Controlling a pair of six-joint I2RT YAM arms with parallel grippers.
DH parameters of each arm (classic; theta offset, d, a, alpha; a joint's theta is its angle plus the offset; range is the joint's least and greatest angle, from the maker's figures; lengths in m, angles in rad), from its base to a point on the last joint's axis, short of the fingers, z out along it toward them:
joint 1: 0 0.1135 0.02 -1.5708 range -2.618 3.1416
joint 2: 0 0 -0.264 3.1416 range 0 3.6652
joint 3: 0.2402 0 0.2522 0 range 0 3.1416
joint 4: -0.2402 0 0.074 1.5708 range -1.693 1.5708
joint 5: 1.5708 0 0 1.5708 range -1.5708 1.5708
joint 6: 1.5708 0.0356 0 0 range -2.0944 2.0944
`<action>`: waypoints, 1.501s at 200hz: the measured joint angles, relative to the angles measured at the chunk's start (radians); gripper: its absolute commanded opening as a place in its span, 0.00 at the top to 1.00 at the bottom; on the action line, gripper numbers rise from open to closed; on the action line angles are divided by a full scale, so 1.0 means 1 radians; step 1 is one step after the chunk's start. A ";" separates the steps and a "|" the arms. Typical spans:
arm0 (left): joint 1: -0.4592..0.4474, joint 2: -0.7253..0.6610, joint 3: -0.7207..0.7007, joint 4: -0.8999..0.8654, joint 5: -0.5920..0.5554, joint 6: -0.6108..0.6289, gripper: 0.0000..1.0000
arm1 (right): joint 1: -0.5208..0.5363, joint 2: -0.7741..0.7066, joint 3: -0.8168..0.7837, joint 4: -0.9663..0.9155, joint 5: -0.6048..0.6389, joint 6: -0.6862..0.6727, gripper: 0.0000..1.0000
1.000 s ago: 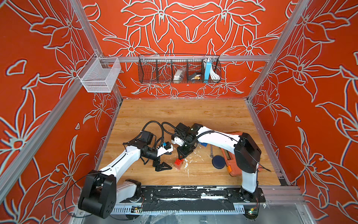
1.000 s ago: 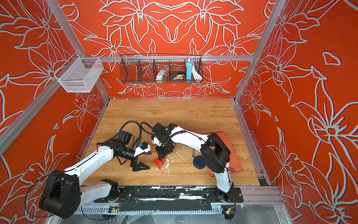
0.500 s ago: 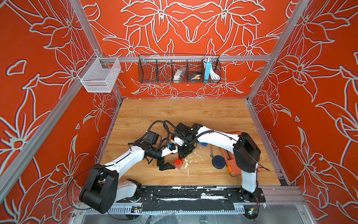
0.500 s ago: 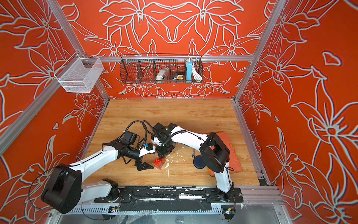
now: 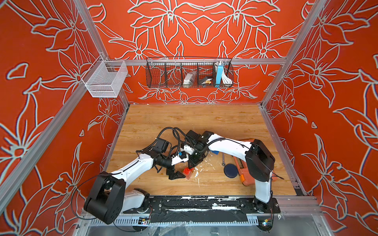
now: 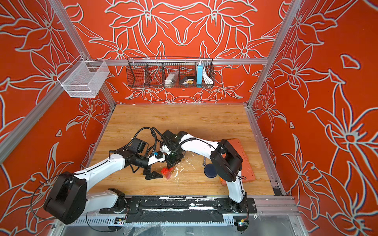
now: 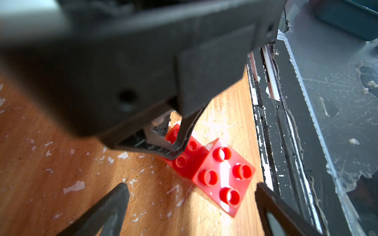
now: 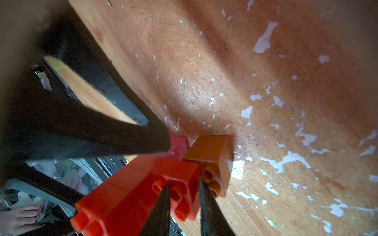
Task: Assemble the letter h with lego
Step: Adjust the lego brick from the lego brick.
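The right claw [image 7: 176, 150] is clamped on 1 red brick [image 7: 190, 161]; the left claw [image 7: 191, 187] is spread apart, a 2nd red brick [image 7: 224, 177] just ahead.

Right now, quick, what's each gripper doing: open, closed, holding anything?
Left gripper: open, holding nothing.
Right gripper: closed on a red brick.

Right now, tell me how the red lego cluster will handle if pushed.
The red lego cluster is glossy hard plastic, so likely stiff and slick on the wooden table. Blocky and flat-sided, it should slide, not roll. One brick sits higher than its neighbour, so a high push might tip it or separate the bricks.
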State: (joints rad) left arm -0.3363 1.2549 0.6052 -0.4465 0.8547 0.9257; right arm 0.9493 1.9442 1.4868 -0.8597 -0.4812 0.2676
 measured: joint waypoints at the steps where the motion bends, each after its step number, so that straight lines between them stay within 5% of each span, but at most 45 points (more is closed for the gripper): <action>1: 0.000 0.000 0.000 0.000 0.000 -0.001 0.03 | 0.000 0.000 0.000 0.000 0.000 0.000 0.76; 224: -0.019 -0.016 -0.030 0.095 -0.071 -0.007 0.02 | -0.002 -0.066 -0.105 0.144 0.059 -0.071 0.71; 300: -0.019 -0.079 0.057 -0.048 -0.019 0.002 0.01 | 0.000 -0.071 -0.148 0.237 0.105 -0.063 0.73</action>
State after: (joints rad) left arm -0.3553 1.1759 0.6624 -0.4946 0.8352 0.9272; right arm 0.9497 1.8729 1.3392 -0.6224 -0.3763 0.2050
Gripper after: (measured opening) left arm 0.991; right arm 0.274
